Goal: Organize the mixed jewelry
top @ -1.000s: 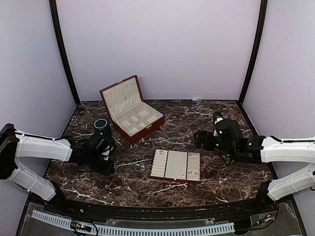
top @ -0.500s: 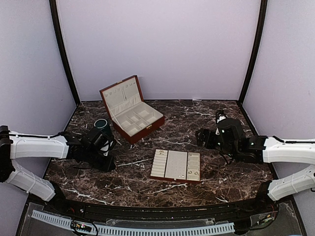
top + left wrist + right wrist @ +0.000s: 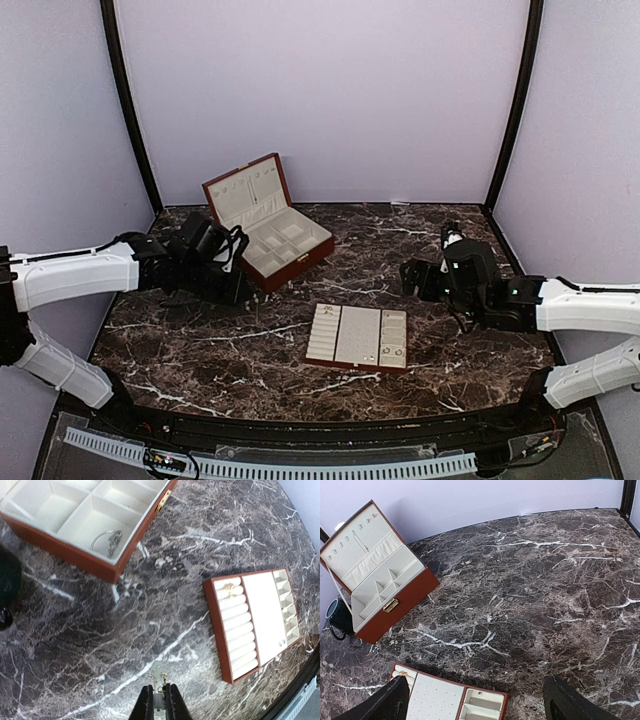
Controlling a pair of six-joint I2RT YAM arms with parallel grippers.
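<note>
Spreading across the scene, the dark marble table (image 3: 450,230) carries a red-brown wooden box (image 3: 305,258) at the back left, its lid propped open over cream compartments. Nearer the front lies a flat cream-lined tray (image 3: 357,335), well apart from the box. A dark green cup (image 3: 335,616) stands just beside the box's left end.

The right gripper (image 3: 412,278) hangs over the right side of the table with its jaws spread wide, holding nothing. The left gripper (image 3: 159,687) hangs between box and tray with its fingers nearly together. It appears to pinch a tiny pale piece (image 3: 159,676) at the tips, though the piece is too small to be sure.

A silvery chain (image 3: 107,539) lies in the box's front corner compartment. Small gold pieces (image 3: 229,587) rest on the tray's top ring roll.
</note>
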